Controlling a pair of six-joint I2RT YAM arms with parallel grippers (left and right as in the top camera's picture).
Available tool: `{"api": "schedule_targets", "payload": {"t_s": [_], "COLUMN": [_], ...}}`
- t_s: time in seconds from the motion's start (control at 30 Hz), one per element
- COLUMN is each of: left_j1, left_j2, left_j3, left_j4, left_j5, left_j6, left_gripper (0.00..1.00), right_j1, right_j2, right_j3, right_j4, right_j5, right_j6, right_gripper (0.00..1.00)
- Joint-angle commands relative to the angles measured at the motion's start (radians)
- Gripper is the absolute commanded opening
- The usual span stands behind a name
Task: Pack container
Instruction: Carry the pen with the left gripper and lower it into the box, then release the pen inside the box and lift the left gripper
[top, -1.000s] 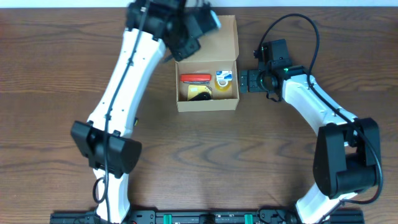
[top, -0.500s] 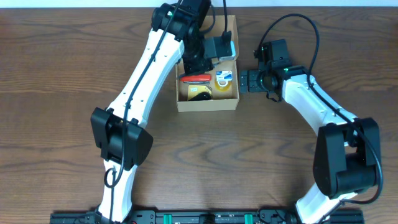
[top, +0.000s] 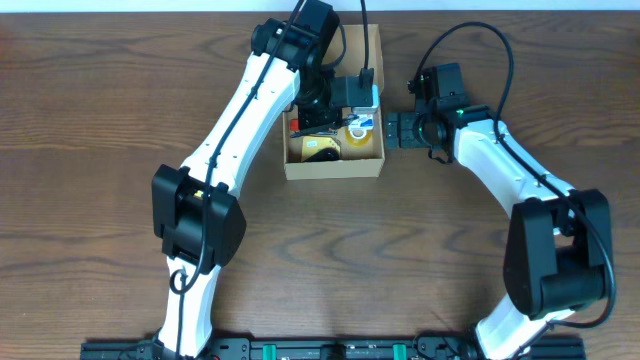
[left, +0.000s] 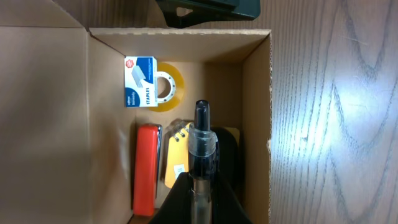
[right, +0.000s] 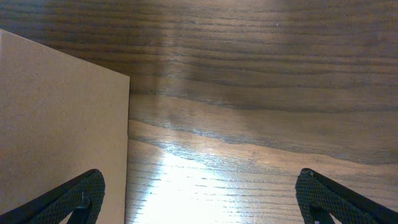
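**Pen over the box, lid yet to close**

The left tool (left: 200, 194) is pressed together on a pen (left: 203, 144) with a clear barrel and a black cap. It holds the pen above the open container (top: 335, 169), cap pointing toward the right wall. The pen is not yet lying inside, so I take this to be the step in hand.

The container sits on the counter (left: 336, 124) between the two arms, and most of the packing looks done. Against its back wall lies a red stapler (left: 147, 169). Toward the right wall are a box of staples (left: 138, 90) and a roll of tape (left: 171, 91), touching each other. In the middle is a yellow pad (left: 175, 167) (a pad is my guess; the pen hides part of it), and along the front wall lies a dark item (left: 230, 155) I cannot identify.

The right tool (top: 393, 130) is spread wide and holds nothing. It sits just beside the outside of the container's right wall, and I cannot tell whether it touches.

What remains, as I judge it, is to release the pen inside and then fold down the flap lid (top: 372, 50), which stands open at the back of the container.
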Motion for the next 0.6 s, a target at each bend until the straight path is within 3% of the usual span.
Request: {"api": "schedule_targets", "payload": {"t_s": [0.0, 0.57], "left_j1": [-0.002, -0.006], "left_j2": [0.023, 0.111], "left_j3": [-0.008, -0.009], "left_j4": [0.002, -0.013], "left_j5": [0.026, 0.074], "left_j6": [0.015, 0.029], "left_gripper": [0.06, 0.06], "right_j1": [-0.005, -0.005], "right_j2": [0.0, 0.0], "right_j3": [0.001, 0.001], "right_j4": [-0.001, -0.001], "right_j5": [-0.003, -0.003], "right_j6": [0.01, 0.01], "right_gripper": [0.99, 0.99]}}
